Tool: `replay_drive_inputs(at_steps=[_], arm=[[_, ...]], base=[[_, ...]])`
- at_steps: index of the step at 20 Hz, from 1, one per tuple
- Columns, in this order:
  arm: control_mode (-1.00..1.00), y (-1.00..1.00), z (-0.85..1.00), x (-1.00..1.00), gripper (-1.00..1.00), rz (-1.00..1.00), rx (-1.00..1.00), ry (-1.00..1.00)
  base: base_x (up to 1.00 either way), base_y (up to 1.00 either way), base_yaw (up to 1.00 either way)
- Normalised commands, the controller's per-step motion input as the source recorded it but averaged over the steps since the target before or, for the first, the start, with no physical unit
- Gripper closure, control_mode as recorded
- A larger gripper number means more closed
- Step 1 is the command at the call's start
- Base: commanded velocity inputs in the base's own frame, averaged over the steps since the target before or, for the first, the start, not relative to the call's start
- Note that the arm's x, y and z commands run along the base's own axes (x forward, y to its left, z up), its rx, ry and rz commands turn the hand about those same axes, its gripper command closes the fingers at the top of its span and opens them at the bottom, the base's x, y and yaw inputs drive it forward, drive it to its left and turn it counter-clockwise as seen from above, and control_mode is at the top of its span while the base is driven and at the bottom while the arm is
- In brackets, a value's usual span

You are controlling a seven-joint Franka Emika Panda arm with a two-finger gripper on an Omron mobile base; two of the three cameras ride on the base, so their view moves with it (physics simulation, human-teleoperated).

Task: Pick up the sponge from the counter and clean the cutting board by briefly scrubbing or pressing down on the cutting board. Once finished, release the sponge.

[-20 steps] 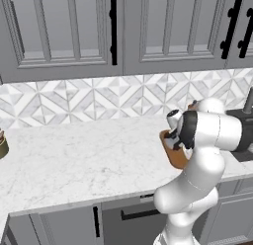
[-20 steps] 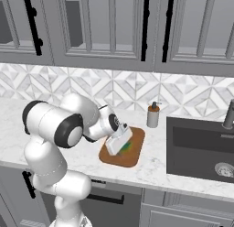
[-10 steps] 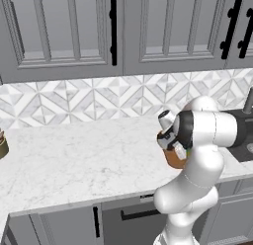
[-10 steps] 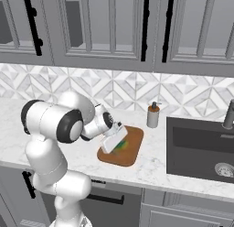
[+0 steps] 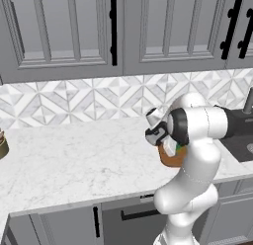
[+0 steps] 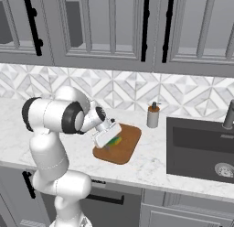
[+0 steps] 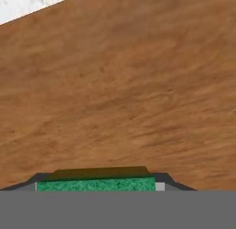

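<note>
The orange-brown cutting board (image 6: 126, 146) lies on the white counter (image 6: 27, 130), just left of the sink. My gripper (image 6: 109, 138) is low over the board's left part, shut on the green and yellow sponge (image 6: 114, 141), which rests against the wood. In the left base view the gripper (image 5: 167, 146) and the sponge (image 5: 170, 149) sit behind my forearm, which hides much of the board (image 5: 174, 160). The hand view looks closely along the board (image 7: 129, 85): the sponge's green face (image 7: 95, 184) lies between my fingertips (image 7: 159, 186), with a sliver of counter (image 7: 27, 4) at the top left.
A soap dispenser (image 6: 153, 116) stands behind the board, near the backsplash. The dark sink (image 6: 201, 148) with its faucet (image 6: 228, 116) lies to the right. A brownish object (image 5: 2, 146) sits at the counter's far left. Wall cabinets hang overhead.
My hand has slid left across the cutting board with the sponge still in it. The board has shifted slightly left too.
</note>
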Motion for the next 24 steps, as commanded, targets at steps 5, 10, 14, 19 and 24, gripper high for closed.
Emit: replay_drive_inputs(at_steps=[5,10,14,19,24], arm=[[-1.0,-0.05,0.18,-0.48,1.0,-0.02,0.02,-0.28],[-1.0,-0.14,0.5,-0.18,1.0,0.0,0.17,-0.18],[-1.0,-0.39,0.66,-0.02,1.0,0.0,0.29,0.0],[-1.0,-0.28,0.31,-0.02,1.0,0.01,0.39,-0.03],[-1.0,-0.03,0.0,0.0,1.0,0.01,0.45,-0.11]], base=[[0.0,0.0,0.0],[0.0,0.0,0.0],[0.0,0.0,0.0],[0.0,0.0,0.0],[0.0,0.0,0.0]])
